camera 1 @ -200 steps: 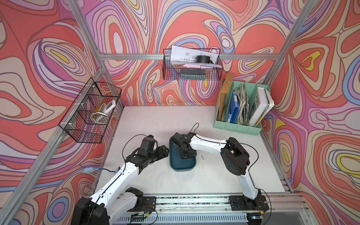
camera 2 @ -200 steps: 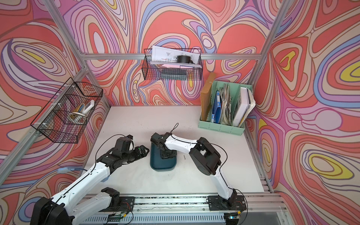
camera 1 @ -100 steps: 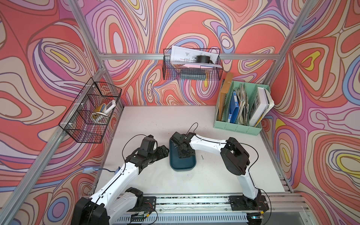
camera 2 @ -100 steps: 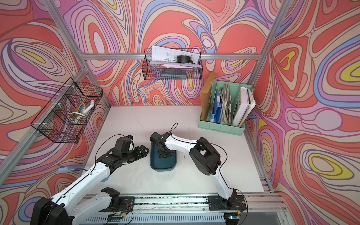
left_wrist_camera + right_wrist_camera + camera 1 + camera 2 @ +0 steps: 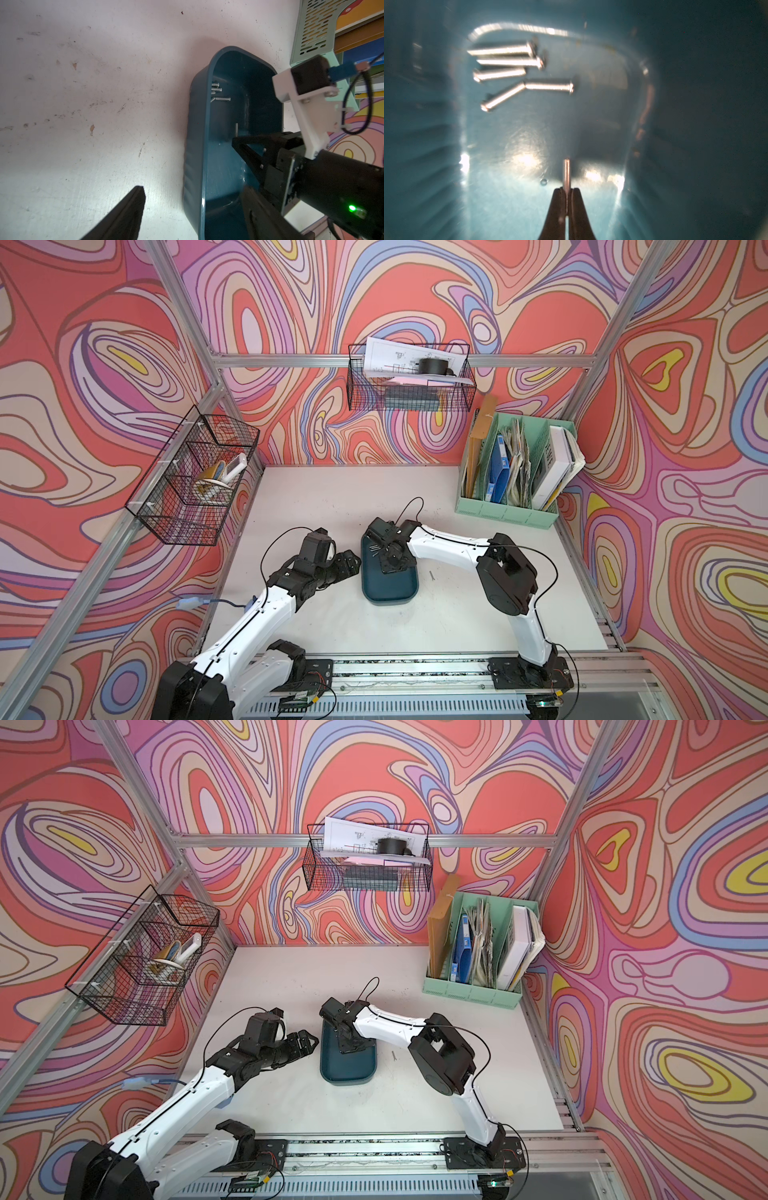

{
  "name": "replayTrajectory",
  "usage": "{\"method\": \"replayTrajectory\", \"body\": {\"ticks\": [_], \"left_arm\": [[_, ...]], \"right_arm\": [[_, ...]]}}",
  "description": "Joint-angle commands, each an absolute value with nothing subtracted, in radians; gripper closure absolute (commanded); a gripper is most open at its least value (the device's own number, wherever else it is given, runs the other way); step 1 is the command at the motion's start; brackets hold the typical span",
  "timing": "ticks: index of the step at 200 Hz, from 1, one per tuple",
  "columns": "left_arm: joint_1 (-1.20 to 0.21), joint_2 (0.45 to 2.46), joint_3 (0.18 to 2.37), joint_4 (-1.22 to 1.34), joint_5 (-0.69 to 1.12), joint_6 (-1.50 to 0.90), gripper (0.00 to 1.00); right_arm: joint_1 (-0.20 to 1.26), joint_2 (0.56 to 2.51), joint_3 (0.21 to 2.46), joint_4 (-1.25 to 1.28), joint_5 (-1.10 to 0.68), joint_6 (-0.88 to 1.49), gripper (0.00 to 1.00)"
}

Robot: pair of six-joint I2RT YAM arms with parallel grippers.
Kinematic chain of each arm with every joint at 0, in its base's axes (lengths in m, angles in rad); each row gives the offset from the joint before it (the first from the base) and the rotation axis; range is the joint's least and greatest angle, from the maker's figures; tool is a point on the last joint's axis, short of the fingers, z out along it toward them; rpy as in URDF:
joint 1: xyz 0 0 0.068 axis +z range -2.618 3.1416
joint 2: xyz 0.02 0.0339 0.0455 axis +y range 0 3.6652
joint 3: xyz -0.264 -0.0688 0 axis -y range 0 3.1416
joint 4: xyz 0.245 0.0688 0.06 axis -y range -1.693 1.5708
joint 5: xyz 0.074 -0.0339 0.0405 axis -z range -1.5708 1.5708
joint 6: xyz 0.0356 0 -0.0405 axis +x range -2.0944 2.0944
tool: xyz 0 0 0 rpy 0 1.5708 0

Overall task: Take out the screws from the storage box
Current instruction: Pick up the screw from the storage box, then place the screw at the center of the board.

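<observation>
The storage box [image 5: 390,593] [image 5: 349,1073] is a dark teal tray in the middle of the table. Several silver screws [image 5: 508,68] [image 5: 217,89] [image 5: 374,548] lie in its far end. My right gripper [image 5: 566,190] [image 5: 392,564] reaches down into the tray and is shut on one thin screw [image 5: 566,172], which sticks out past the fingertips. My left gripper [image 5: 192,189] [image 5: 353,562] is open at the tray's left side. One of its fingers [image 5: 128,207] is over the table and the other [image 5: 259,214] is over the tray's inside.
One loose screw [image 5: 432,573] [image 5: 392,1055] lies on the white table [image 5: 332,497] just right of the tray. A mint-green file organiser [image 5: 511,472] stands at the back right. Black wire baskets hang on the left wall [image 5: 195,481] and the back wall [image 5: 409,381].
</observation>
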State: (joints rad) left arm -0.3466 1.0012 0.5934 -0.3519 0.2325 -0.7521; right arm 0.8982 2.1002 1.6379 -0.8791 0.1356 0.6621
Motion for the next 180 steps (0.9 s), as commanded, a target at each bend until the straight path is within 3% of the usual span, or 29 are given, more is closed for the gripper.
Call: {"method": "replayTrajectory", "body": {"ticks": [1,57,135,180], "left_arm": [[-0.349,0.985,0.591,-0.359,0.237,-0.752,0.21],[-0.349,0.989,0.595,-0.358,0.236,-0.75,0.21],[-0.35,1.008,0.612,-0.358,0.24,-0.741,0.21],[-0.35,1.012,0.612,-0.351,0.243,-0.747,0.21]], "right_arm": [[0.888,2.023,1.635,-0.855,0.151,0.648,0.97],[0.852,1.914,1.593,-0.907,0.205,0.637,0.97],[0.712,1.572,1.258,-0.949,0.23,0.653,0.96],[0.705,1.607,1.139,-0.859,0.164,0.651,0.96]]}}
